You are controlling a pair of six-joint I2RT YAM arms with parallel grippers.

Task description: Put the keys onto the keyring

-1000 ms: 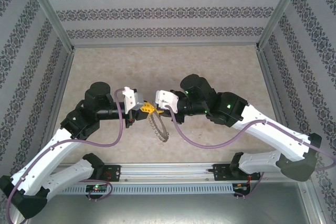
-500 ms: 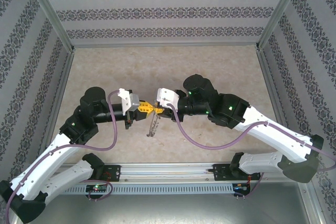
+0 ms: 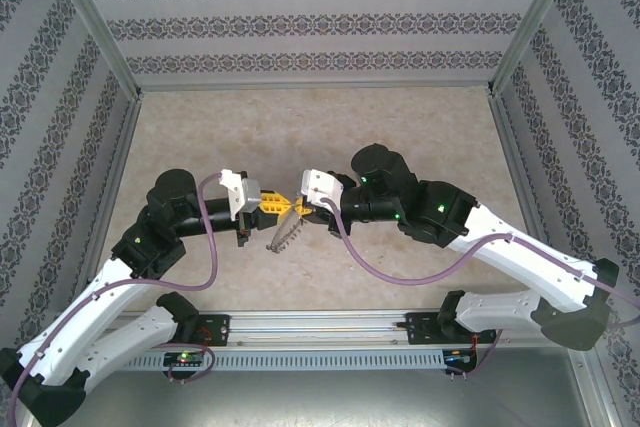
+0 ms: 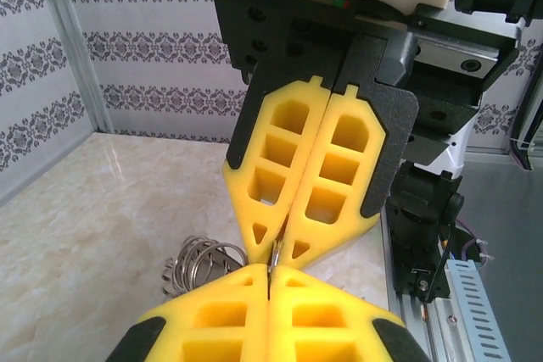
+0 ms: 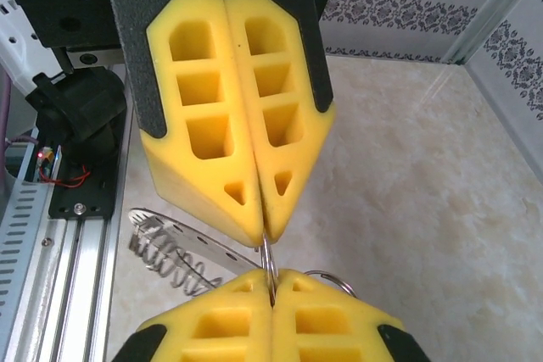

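The keyring (image 3: 282, 235), a flat grey ring fringed with small silvery loops, hangs edge-on just below where the two grippers meet tip to tip above the table's near middle. My left gripper (image 3: 283, 205) is shut, with a thin piece of the ring's edge pinched at its tips (image 4: 270, 270). My right gripper (image 3: 297, 207) faces it and is shut too, on a thin silvery loop (image 5: 269, 258). The ring's flat band (image 5: 191, 242) runs off to the left in the right wrist view, and its loops (image 4: 197, 262) show in the left wrist view. The keys are hidden.
The marble-patterned tabletop (image 3: 320, 127) stretches behind the grippers to patterned walls (image 3: 320, 22). A metal rail (image 3: 320, 325) with the arm bases runs along the near edge. Purple cables (image 3: 400, 269) loop beneath both arms.
The keyring swung from the lower right of the meeting point to hang edge-on to its lower left. Both wrists drew closer, and the left one rose slightly.
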